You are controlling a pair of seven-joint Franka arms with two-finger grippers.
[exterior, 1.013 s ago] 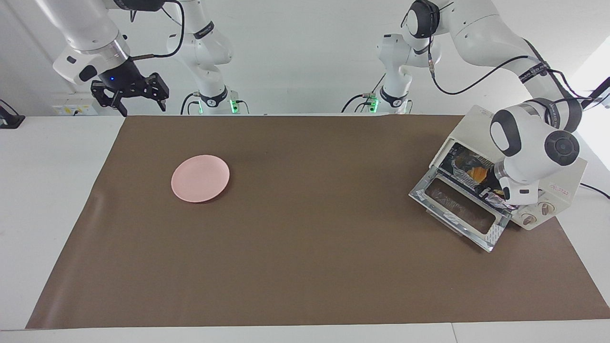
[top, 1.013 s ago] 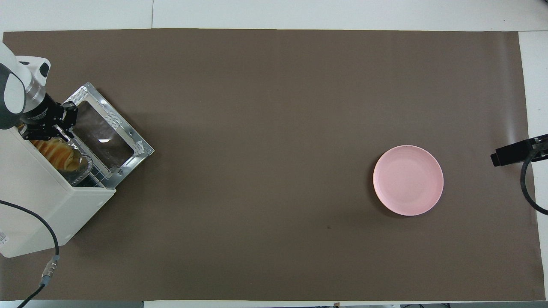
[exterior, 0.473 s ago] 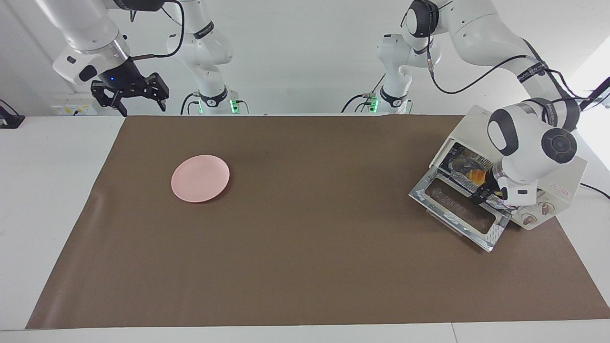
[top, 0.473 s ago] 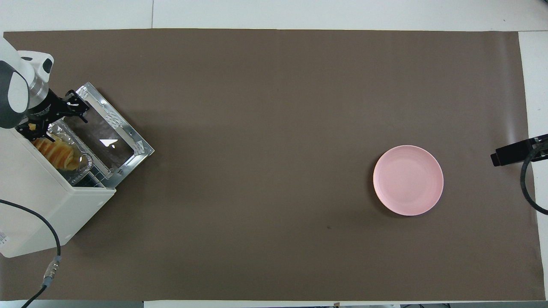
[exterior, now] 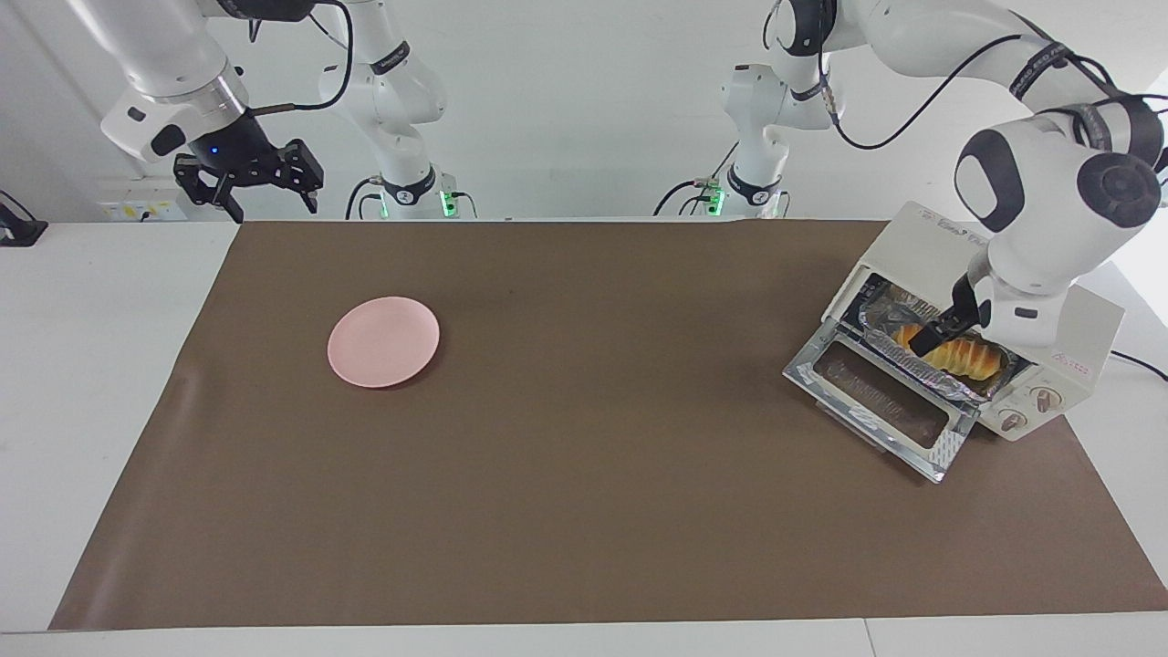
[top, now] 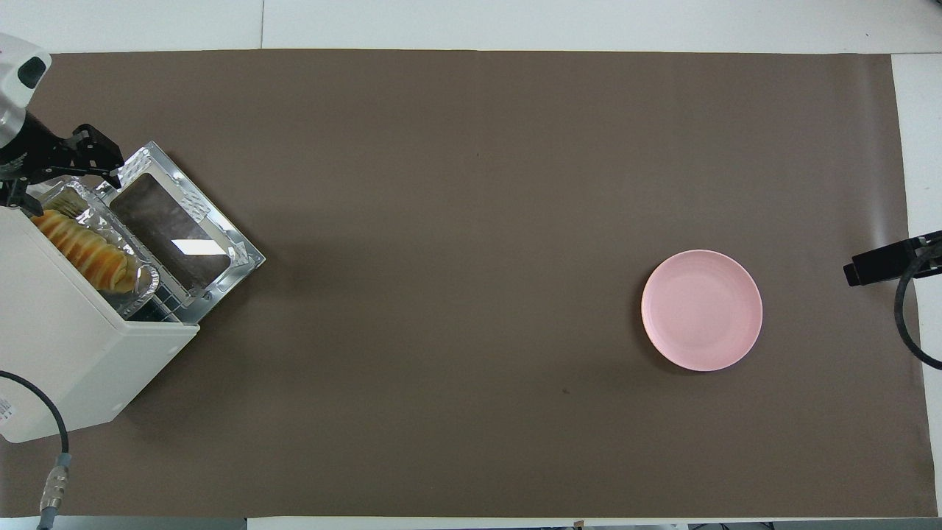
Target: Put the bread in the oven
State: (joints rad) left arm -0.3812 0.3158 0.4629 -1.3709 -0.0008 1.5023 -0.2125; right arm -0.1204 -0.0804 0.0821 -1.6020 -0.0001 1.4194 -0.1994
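resting in the oven point(exterior: 1077, 338), the bread point(exterior: 958, 354) lies under the open left hand point(top: 55, 173); right hand point(exterior: 248, 178) waits, open.

crinkled shiny foil tray point(exterior: 922, 370); glossy glass oven point(exterior: 1077, 338) door; matt pink plate point(exterior: 383, 341).

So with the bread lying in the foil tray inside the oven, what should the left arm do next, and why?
Probably lift the left gripper clear, then close the door. The bread lies in the foil tray inside the oven, the gripper is open just above it holding nothing, and the door hangs open. The right gripper waits by its base.
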